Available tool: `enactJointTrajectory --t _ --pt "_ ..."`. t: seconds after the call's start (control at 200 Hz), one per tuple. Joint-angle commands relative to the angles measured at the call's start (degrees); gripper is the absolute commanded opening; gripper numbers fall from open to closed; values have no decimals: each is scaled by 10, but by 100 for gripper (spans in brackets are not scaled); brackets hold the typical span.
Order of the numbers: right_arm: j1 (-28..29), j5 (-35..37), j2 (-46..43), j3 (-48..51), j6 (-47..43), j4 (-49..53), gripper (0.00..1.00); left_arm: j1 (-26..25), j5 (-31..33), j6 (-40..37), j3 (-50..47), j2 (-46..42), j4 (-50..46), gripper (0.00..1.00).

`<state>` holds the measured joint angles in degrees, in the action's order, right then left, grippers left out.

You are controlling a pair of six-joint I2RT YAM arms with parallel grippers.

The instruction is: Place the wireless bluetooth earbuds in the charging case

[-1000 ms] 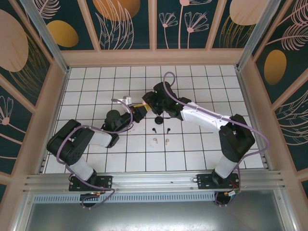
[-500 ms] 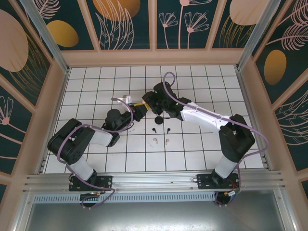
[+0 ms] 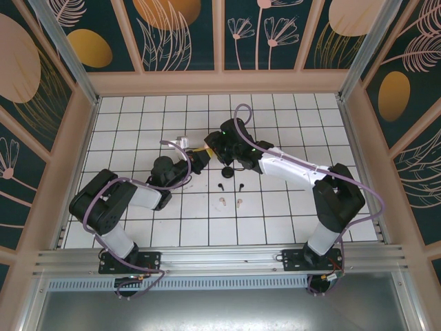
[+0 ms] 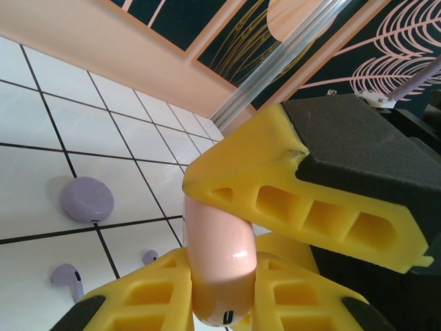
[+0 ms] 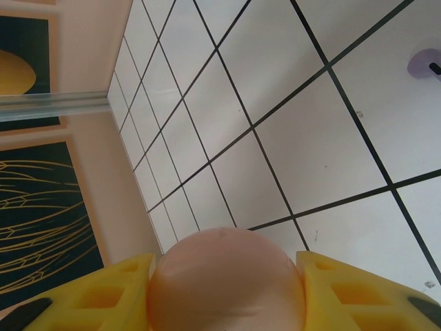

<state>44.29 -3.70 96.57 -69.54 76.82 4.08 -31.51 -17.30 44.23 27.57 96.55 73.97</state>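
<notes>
**Earbuds, pink pair** [image 3: 222, 202] [image 3: 239, 202]: tiny, stemmed, pale. They lie side by side and slightly apart on the white tiled counter [image 3: 275, 221], near its middle. Nothing touches them.

**Earbuds, black pair** [image 3: 220, 187] [image 3: 241, 186]: same form. They lie just far of the pink pair, with a round black disc [image 3: 227, 172] just beyond them.

**Earbuds, lilac pair** [image 4: 67, 278] [image 4: 149, 256]: small and matte, lying loose on the tiles. A round lilac disc [image 4: 86, 200] sits close by, one tile line away.

**Pink case** [image 4: 217, 241]: glossy, rounded and oblong, with a small dark slot at its lower end. It is held where the two arms meet, far of the black disc.

**Left fingers** [image 4: 148, 293]: yellow and ribbed, drawn in narrow. They clasp the lower end of the pink case, one on each side.

**Right fingers** [image 5: 103, 289]: yellow, set about half apart. They press both flanks of the same pink case, which bulges between them.
</notes>
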Motion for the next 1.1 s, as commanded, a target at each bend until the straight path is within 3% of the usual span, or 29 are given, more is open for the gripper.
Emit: enactJointTrajectory --t 0.0,0.065,0.15,0.395,0.661,0.901,1.091 --pt "9 -26 -26 12 6 -31 55 -3 -15 15 20 4 46 0" --pt "1 -16 -37 11 3 -30 70 -3 -20 17 18 1 45 0" --pt "-15 0 -64 16 -13 -26 78 -3 -27 18 14 -9 35 0" --pt "-53 29 -149 67 -154 30 78 -3 -74 -50 20 -86 -105 0" --pt "-100 -55 -297 245 -480 -114 79 -2 -137 -166 63 -167 -308 0" --pt "-121 -213 -333 303 -546 -177 77 6 -231 -200 118 -135 -388 0" --pt "-121 -258 -291 282 -556 -173 74 8 -312 -193 160 -103 -407 0"
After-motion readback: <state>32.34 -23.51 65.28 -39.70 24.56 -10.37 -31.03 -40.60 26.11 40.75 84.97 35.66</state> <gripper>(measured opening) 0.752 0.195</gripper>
